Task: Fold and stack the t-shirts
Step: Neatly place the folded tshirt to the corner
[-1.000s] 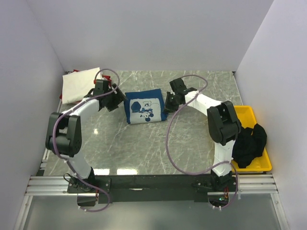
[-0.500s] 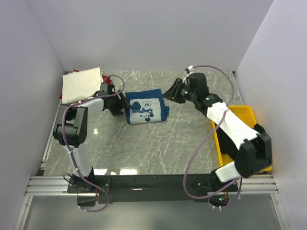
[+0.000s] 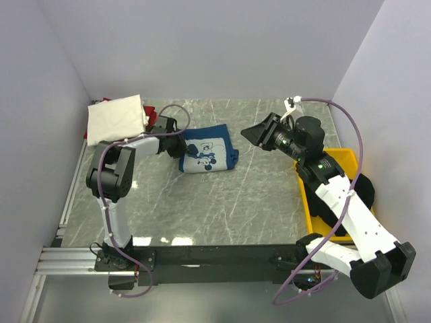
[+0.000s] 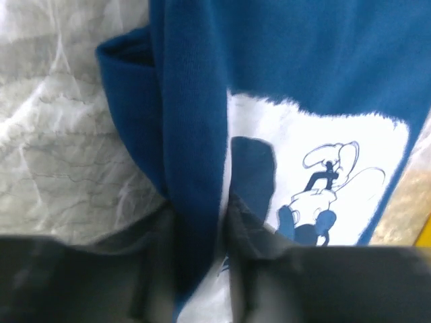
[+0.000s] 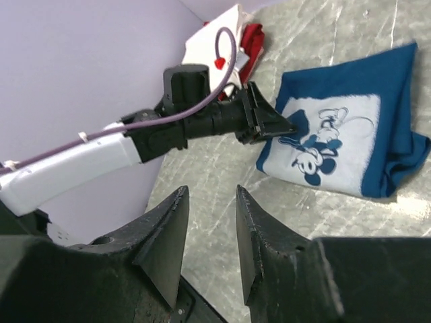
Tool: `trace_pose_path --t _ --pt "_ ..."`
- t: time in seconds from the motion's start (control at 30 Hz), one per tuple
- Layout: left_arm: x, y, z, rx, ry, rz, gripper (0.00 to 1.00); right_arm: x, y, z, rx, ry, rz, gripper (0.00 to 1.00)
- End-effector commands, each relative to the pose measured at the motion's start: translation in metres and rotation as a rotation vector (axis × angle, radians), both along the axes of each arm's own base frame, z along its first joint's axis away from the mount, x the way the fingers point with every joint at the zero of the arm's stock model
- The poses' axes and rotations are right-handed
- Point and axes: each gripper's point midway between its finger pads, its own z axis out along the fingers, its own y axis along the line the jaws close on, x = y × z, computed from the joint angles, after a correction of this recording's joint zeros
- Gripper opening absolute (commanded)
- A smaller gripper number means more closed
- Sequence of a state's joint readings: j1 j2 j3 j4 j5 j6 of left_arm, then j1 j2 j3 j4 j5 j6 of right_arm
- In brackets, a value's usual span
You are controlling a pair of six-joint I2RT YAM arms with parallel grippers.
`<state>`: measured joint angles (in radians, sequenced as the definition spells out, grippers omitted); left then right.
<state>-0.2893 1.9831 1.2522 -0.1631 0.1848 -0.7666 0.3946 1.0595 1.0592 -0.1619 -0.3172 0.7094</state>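
Presently, an inventory of what lies before me.

1. Left gripper (image 4: 199, 215): low at the left edge of the dark blue t-shirt (image 3: 210, 152). Its jaws are drawn in on a doubled fold of the blue cloth, which runs between both fingers (image 4: 151, 269) and is pinched there.

2. Dark blue t-shirt: folded to a rough rectangle with its white cartoon print facing up. It lies flat on the grey marble table (image 3: 222, 202), a little left of centre and toward the far side. Its right edge is rumpled where the layers bunch.

3. Right gripper (image 5: 210, 198): lifted clear of the table, to the right of the blue t-shirt and apart from it, pointing left toward my other arm. Its jaws stand partly apart with only the table showing in the gap; it has hold of nothing.

4. Cream t-shirt (image 3: 116, 119): folded flat in the far left corner, just beyond my left arm.

5. Red t-shirt (image 3: 150, 116): under the cream one, showing only as a strip along the cream one's right side and a sliver at its near left corner.

6. Black t-shirt (image 3: 363, 188): crumpled and unfolded in the yellow tray (image 3: 345, 160) at the right edge of the table, partly hidden behind my right arm.
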Motion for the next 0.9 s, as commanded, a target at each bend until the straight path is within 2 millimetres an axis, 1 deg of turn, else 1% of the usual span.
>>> trace_pose_path --t 0.0,0.03,0.07,0.1,0.13,0.17,0.2,0.23,0.27,0.3,0.33,0.37,0.4,0.43,0.47,0.5,0.53,0.57,0.63,0.67,0.73,0.77,0.87 --pt "-0.020 0.024 -0.036 0.174 0.115 0.017 0.26 -0.001 -0.002 -0.018 -0.016 0.009 0.007 0.41" --pt "-0.016 0.028 -0.033 0.208 0.103 0.008 0.16 -0.004 0.001 -0.020 -0.016 0.013 0.024 0.41" --pt "-0.002 0.035 -0.020 0.257 0.063 0.032 0.08 -0.004 0.002 -0.027 -0.023 0.026 0.030 0.41" --pt "-0.003 0.043 -0.017 0.307 0.069 0.023 0.02 -0.005 0.002 -0.031 -0.028 0.040 0.037 0.40" --pt "0.001 0.049 -0.011 0.348 0.061 0.032 0.00 -0.006 0.003 -0.036 -0.038 0.047 0.048 0.40" --pt "0.018 0.057 0.006 0.398 0.012 0.062 0.01 -0.006 0.004 -0.040 -0.046 0.057 0.058 0.40" --pt "0.018 0.064 0.012 0.448 0.015 0.051 0.01 -0.007 0.004 -0.044 -0.057 0.070 0.068 0.40" --pt "0.023 0.069 0.017 0.482 0.006 0.054 0.01 -0.011 0.007 -0.045 -0.075 0.060 0.101 0.39" --pt "0.040 0.071 0.039 0.503 -0.043 0.071 0.00 -0.011 0.008 -0.048 -0.087 0.067 0.113 0.39" --pt "0.041 0.085 0.039 0.589 -0.028 0.073 0.01 -0.011 0.007 -0.052 -0.099 0.067 0.117 0.38" --pt "0.047 0.090 0.047 0.622 -0.041 0.078 0.00 -0.012 0.008 -0.053 -0.100 0.069 0.123 0.38" --pt "0.060 0.094 0.066 0.650 -0.081 0.097 0.00 -0.012 0.007 -0.057 -0.109 0.073 0.124 0.38" --pt "0.065 0.102 0.068 0.710 -0.086 0.092 0.00 -0.013 0.007 -0.058 -0.115 0.073 0.126 0.38" --pt "0.071 0.106 0.075 0.732 -0.098 0.093 0.00 -0.014 0.007 -0.059 -0.118 0.071 0.131 0.38" --pt "0.079 0.112 0.090 0.754 -0.122 0.104 0.00 -0.014 0.006 -0.061 -0.123 0.070 0.130 0.38" --pt "0.084 0.117 0.097 0.788 -0.133 0.095 0.00 -0.014 0.004 -0.063 -0.134 0.076 0.118 0.38" --pt "0.087 0.130 0.099 0.829 -0.127 0.117 0.00 -0.014 0.003 -0.064 -0.141 0.078 0.115 0.38" --pt "0.094 0.132 0.114 0.834 -0.152 0.128 0.00 -0.014 0.003 -0.065 -0.148 0.078 0.117 0.38" --pt "0.101 0.140 0.124 0.870 -0.167 0.109 0.00 -0.014 0.002 -0.067 -0.162 0.086 0.118 0.37" --pt "0.106 0.143 0.138 0.883 -0.190 0.118 0.00 -0.013 0.002 -0.069 -0.167 0.091 0.116 0.37" --pt "0.112 0.152 0.148 0.941 -0.202 0.113 0.00 -0.013 0.002 -0.071 -0.169 0.093 0.119 0.37" --pt "0.115 0.160 0.162 0.983 -0.220 0.140 0.00 -0.013 0.002 -0.072 -0.169 0.098 0.120 0.37" --pt "0.122 0.176 0.182 1.069 -0.250 0.136 0.00 -0.013 0.003 -0.077 -0.176 0.111 0.126 0.37"
